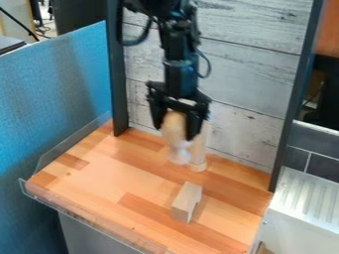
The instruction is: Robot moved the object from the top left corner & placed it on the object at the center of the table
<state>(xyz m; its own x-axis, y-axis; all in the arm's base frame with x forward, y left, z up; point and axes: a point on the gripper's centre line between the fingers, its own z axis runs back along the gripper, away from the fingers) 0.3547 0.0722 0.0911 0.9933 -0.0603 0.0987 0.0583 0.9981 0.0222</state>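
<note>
Wooden tabletop (pixel 99 181) under pale block (pixel 184 202); claw (pixel 175 132) gripping blurred wooden piece (pixel 173 122).

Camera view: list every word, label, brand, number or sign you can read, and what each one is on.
None: no readable text on the arm, table, block, plank wall or blue partition.
The pale object between the gripper's jaws is blurred; any small marking there could not be read.
</note>
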